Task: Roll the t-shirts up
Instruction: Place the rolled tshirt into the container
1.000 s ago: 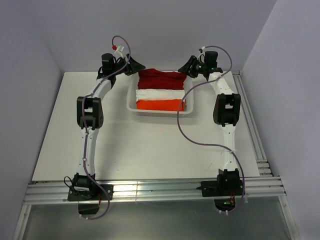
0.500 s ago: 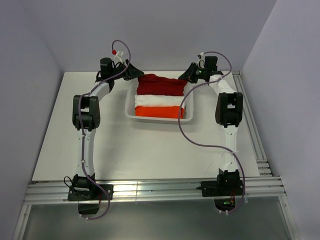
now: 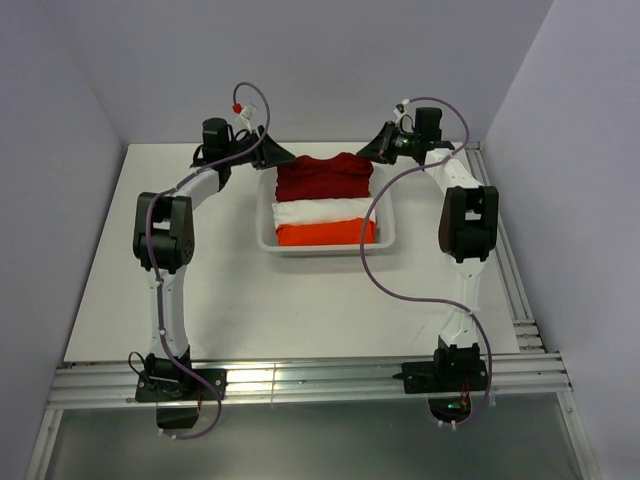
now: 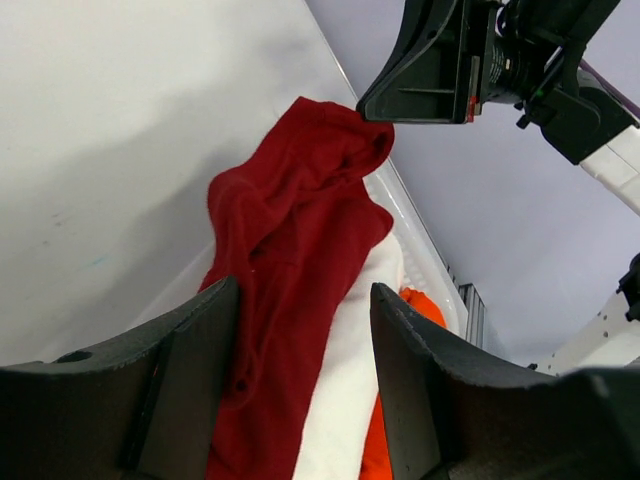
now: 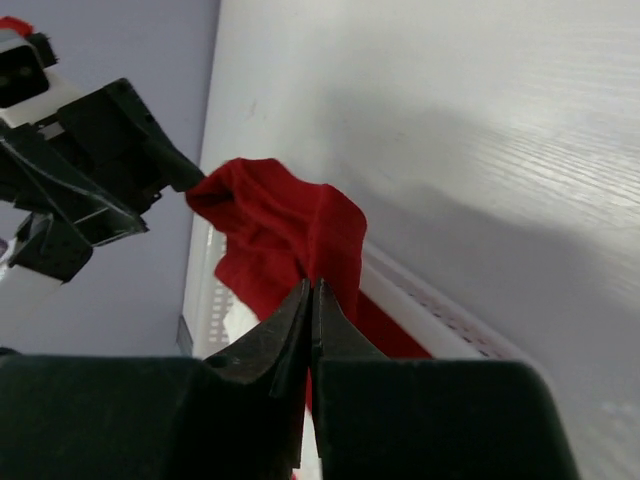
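My right pincer (image 5: 311,286) pinches the red t-shirt (image 3: 322,177) in the far tray (image 3: 267,239), my left pincer (image 4: 302,292) open astride it

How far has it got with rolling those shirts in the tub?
Done: nothing rolled yet; the dark red t-shirt sits in the white bin next to a white garment and an orange garment. In hand: the right end effector is pinched shut on a far corner, and the left end effector straddles the cloth, open. Left, probably: lifting it out, spreading it on the table, rolling it.
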Available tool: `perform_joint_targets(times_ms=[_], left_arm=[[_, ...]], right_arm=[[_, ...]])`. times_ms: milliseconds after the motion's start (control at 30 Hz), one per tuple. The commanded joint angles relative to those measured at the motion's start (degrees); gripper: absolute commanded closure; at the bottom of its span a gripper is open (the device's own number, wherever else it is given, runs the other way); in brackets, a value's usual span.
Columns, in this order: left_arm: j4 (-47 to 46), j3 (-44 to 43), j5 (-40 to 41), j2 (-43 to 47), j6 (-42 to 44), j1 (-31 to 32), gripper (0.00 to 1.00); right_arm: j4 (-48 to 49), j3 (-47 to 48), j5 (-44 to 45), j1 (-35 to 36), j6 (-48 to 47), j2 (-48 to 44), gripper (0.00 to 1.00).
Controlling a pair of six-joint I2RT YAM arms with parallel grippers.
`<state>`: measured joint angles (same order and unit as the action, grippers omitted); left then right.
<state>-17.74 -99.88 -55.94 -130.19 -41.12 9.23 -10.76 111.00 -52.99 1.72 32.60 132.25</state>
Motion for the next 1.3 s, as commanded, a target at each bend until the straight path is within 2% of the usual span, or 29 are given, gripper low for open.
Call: perform_joint_targets(times_ms=[0, 233, 267, 300, 400, 567, 800, 967, 1267], left_arm=[[0.2, -2.1, -3.0, 3.3, 1.4, 0.3, 0.39], [2.9, -5.1, -5.1, 1.5, 2.0, 0.6, 0.39], [3.3, -4.8, -5.1, 1.5, 2.5, 0.7, 0.39], [4.7, -4.6, -4.6, 1.6, 3.1, 0.7, 0.39], [9.2, -5.8, -3.5, 1.1, 6.5, 0.7, 0.38], [16.8, -11.3, -1.6, -2.3, 11.9, 0.7, 0.37], [14.2, -11.2, -0.1, -1.2, 10.9, 0.1, 0.34], [13.4, -12.6, 0.2, -0.4, 9.6, -0.4, 0.31], [14.7, -15.4, 3.1, -0.6, 10.7, -1.6, 0.22]], right_arm=[[2.2, -0.4, -4.7, -0.3, -0.8, -5.0, 0.95], [-2.4, -2.9, -5.0, -0.2, -4.6, -7.4, 0.96], [-2.9, -3.0, -4.7, -0.3, -4.9, -7.3, 0.94], [-3.2, -3.0, -4.3, -0.2, -5.3, -7.4, 0.85], [-3.9, -2.2, -3.7, -0.3, -5.7, -6.7, 0.7], [-5.3, 0.4, -2.9, -0.2, -5.9, -4.4, 0.64], [-6.5, 1.1, -1.2, 0.0, -7.6, -4.1, 0.53], [-7.9, 3.3, 1.1, 0.4, -9.6, -3.0, 0.52], [-10.1, 7.7, 1.8, 1.6, -10.7, -0.2, 0.57]])
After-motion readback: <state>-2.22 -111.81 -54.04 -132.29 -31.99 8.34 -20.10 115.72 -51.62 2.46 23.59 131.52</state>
